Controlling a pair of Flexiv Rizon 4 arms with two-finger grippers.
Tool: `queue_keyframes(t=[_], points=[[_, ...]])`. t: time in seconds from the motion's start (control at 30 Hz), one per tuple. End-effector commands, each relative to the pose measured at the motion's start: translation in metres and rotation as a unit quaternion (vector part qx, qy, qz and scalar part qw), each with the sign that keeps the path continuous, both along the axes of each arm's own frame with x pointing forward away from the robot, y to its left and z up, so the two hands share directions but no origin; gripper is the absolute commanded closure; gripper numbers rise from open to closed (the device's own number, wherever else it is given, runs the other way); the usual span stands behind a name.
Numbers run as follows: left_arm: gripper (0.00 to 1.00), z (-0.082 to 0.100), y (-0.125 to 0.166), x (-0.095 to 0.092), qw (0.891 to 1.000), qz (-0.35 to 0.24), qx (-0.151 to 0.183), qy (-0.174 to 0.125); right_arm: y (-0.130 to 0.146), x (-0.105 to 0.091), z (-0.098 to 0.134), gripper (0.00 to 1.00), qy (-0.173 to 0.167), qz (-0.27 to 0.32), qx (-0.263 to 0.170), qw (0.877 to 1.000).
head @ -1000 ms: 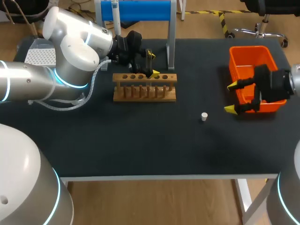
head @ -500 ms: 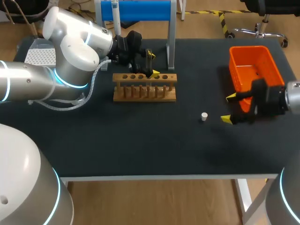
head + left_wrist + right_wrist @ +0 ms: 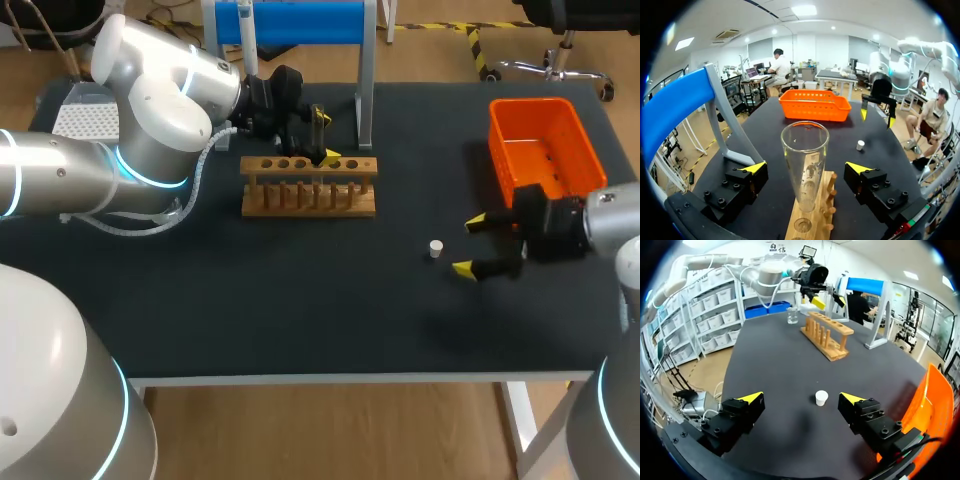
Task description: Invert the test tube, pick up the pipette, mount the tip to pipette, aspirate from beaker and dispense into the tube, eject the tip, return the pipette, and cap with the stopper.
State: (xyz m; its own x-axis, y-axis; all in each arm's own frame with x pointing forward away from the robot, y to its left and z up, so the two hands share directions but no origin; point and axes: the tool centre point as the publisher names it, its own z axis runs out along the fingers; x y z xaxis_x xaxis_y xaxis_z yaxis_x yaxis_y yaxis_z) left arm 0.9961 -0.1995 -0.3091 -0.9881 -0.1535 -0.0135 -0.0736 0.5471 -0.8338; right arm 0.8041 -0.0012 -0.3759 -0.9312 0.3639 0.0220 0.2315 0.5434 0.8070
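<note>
A clear test tube [image 3: 804, 165] stands upright, mouth up, in the wooden rack [image 3: 310, 186] [image 3: 813, 212]. My left gripper [image 3: 318, 135] [image 3: 806, 168] is open around it, with a gap between each finger and the glass. The small white stopper [image 3: 436, 248] [image 3: 821, 398] lies on the black table. My right gripper [image 3: 470, 245] [image 3: 802, 399] is open just right of the stopper, which sits ahead of its fingers, untouched. A glass beaker [image 3: 792, 316] stands left of the rack. The pipette [image 3: 247, 35] hangs on the blue stand [image 3: 300, 22].
An orange bin [image 3: 545, 150] [image 3: 936, 402] sits at the back right, beside my right arm. A white tip box [image 3: 85, 122] is at the back left, partly behind my left arm. Bare black table lies in front of the rack.
My right gripper has moved left and forward from the orange bin's edge to a spot beside the stopper. The left arm and tube have not moved.
</note>
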Motion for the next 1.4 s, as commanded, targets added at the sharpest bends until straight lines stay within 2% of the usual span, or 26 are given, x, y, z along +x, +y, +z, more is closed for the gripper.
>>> queue_keyframes(t=[0.03, 0.1, 0.23, 0.27, 0.3, 0.37, 0.4, 0.43, 0.53, 0.57, 0.67, 0.7, 0.8, 0.93, 1.13, 1.2, 1.23, 1.4], points=[[0.0, 0.0, 0.0, 0.0, 1.0, 0.0, 0.002, 0.0, 0.008, 0.005, -0.007, 0.0, 0.003, -0.002, -0.006, 1.0], [0.0, 0.0, 0.0, 0.0, 1.0, 0.0, 0.002, 0.0, 0.01, 0.007, -0.008, 0.0, 0.004, -0.005, -0.008, 1.0], [0.0, 0.0, 0.0, 0.0, 1.0, 0.0, 0.002, 0.0, 0.015, 0.012, -0.012, 0.1, 0.004, -0.009, -0.009, 1.0], [0.0, 0.0, 0.0, 0.0, 1.0, 0.0, 0.002, 0.0, 0.017, 0.013, -0.013, 0.22, 0.005, -0.01, -0.01, 1.0], [0.0, 0.0, 0.0, 0.0, 1.0, 0.0, 0.002, 0.0, 0.018, 0.014, -0.014, 0.28, 0.005, -0.01, -0.01, 1.0], [0.0, 0.0, 0.0, 0.0, 1.0, 0.0, 0.002, 0.0, 0.021, 0.016, -0.015, 0.3, 0.006, -0.011, -0.011, 1.0], [0.0, 0.0, 0.0, 0.0, 1.0, 0.0, 0.002, 0.0, 0.022, 0.017, -0.016, 0.35, 0.007, -0.011, -0.011, 1.0], [0.0, 0.0, 0.0, 0.0, 1.0, 0.0, 0.002, 0.0, 0.023, 0.018, -0.018, 0.33, 0.008, -0.011, -0.011, 1.0], [0.0, 0.0, 0.0, 0.0, 1.0, 0.0, 0.002, 0.0, 0.026, 0.022, -0.022, 0.11, 0.01, -0.013, -0.014, 1.0], [0.0, 0.0, 0.0, 0.0, 1.0, 0.0, 0.002, 0.0, 0.026, 0.023, -0.023, 0.08, 0.011, -0.014, -0.015, 1.0], [0.0, 0.0, 0.0, 0.0, 1.0, 0.0, 0.002, 0.0, 0.026, 0.026, -0.028, 0.16, 0.014, -0.017, -0.018, 1.0], [0.0, 0.0, 0.0, 0.0, 1.0, 0.0, 0.002, 0.0, 0.026, 0.027, -0.029, 0.15, 0.014, -0.018, -0.019, 1.0], [0.0, 0.0, 0.0, 0.0, 1.0, 0.0, 0.002, 0.0, 0.026, 0.031, -0.033, 0.18, 0.017, -0.02, -0.022, 0.999], [0.0, 0.0, 0.0, 0.0, 1.0, 0.0, 0.002, 0.0, 0.027, 0.034, -0.036, 0.15, 0.018, -0.023, -0.024, 0.999], [0.0, 0.0, 0.0, 0.0, 1.0, 0.0, 0.002, 0.0, 0.027, 0.04, -0.041, 0.17, 0.022, -0.03, -0.025, 0.999], [0.0, 0.0, 0.0, 0.0, 1.0, 0.0, 0.002, 0.0, 0.028, 0.041, -0.042, 0.19, 0.023, -0.033, -0.025, 0.999], [0.0, 0.0, 0.0, 0.0, 1.0, 0.0, 0.002, 0.0, 0.028, 0.041, -0.042, 0.24, 0.025, -0.034, -0.024, 0.999], [0.0, 0.0, 0.0, 0.0, 1.0, 0.0, 0.002, 0.0, 0.03, 0.04, -0.045, 0.27, 0.029, -0.038, -0.023, 0.999]])
